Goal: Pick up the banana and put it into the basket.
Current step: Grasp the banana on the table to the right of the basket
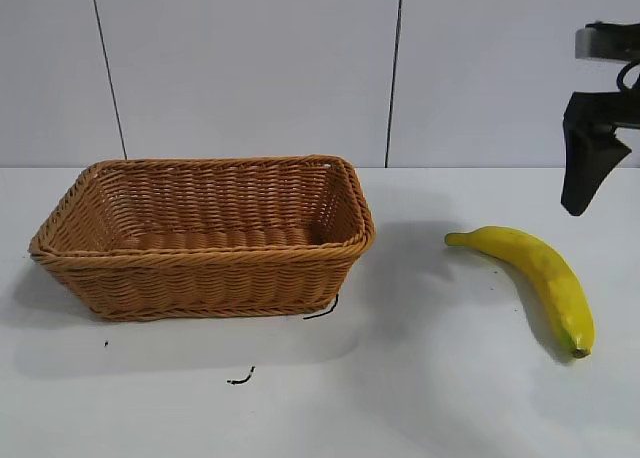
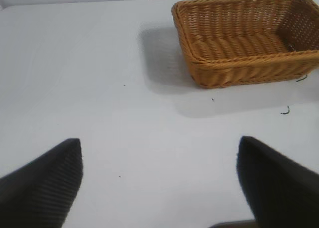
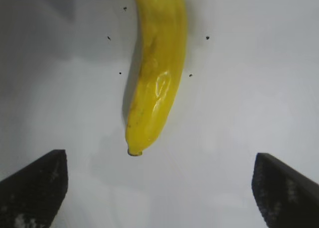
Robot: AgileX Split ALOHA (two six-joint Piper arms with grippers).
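Observation:
The yellow banana [image 1: 535, 273] lies on the white table at the right, stem end toward the basket. The tan wicker basket [image 1: 205, 273] stands at the left, empty. My right gripper [image 1: 585, 173] hangs in the air above and behind the banana, at the right edge. In the right wrist view it [image 3: 159, 183] is open and empty, with the banana's dark end [image 3: 152, 88] lying on the table just beyond the gap between the fingers. My left gripper [image 2: 159, 183] is out of the exterior view; it is open and empty over bare table, well away from the basket [image 2: 239, 71].
A short black thread [image 1: 322, 308] lies at the basket's front right corner and another [image 1: 240, 378] on the table in front of it. Small dark specks dot the white table [image 1: 400, 398]. A grey panelled wall stands behind.

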